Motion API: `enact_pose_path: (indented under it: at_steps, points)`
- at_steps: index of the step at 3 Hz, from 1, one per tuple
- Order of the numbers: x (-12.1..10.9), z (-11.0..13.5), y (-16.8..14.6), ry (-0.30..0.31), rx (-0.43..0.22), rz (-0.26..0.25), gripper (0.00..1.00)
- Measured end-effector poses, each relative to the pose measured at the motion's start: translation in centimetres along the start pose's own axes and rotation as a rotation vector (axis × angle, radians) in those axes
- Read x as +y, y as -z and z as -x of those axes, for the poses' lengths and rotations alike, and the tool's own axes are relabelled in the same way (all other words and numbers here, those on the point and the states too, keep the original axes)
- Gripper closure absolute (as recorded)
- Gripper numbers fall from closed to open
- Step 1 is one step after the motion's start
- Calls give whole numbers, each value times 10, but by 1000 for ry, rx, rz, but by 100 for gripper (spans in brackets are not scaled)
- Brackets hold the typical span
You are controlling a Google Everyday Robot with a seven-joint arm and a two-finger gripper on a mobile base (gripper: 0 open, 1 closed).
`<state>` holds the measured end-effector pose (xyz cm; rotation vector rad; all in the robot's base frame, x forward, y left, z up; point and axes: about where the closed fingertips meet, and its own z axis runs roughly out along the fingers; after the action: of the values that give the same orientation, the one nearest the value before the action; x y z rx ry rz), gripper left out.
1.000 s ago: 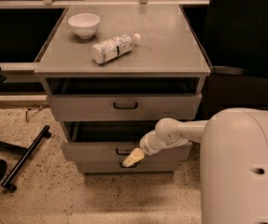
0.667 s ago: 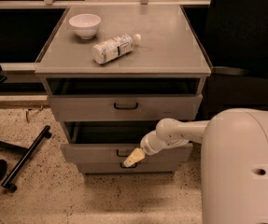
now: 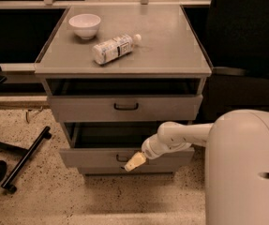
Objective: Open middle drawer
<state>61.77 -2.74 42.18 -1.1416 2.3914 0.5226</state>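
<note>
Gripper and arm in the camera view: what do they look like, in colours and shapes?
The arm is a smooth white tube ending in a rounded white wrist joint. The gripper, at the front of the middle drawer, is pale cream-yellow. No cables show.

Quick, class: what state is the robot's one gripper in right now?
Gripper: at the small black loop handle of the grey middle drawer; open or closed cannot be told.
</note>
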Motion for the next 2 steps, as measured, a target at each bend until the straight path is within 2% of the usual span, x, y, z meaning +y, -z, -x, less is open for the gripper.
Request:
enact_pose_path:
  at_steps: [2]
  points:
    - [5, -1, 0, -12, 11, 10, 0]
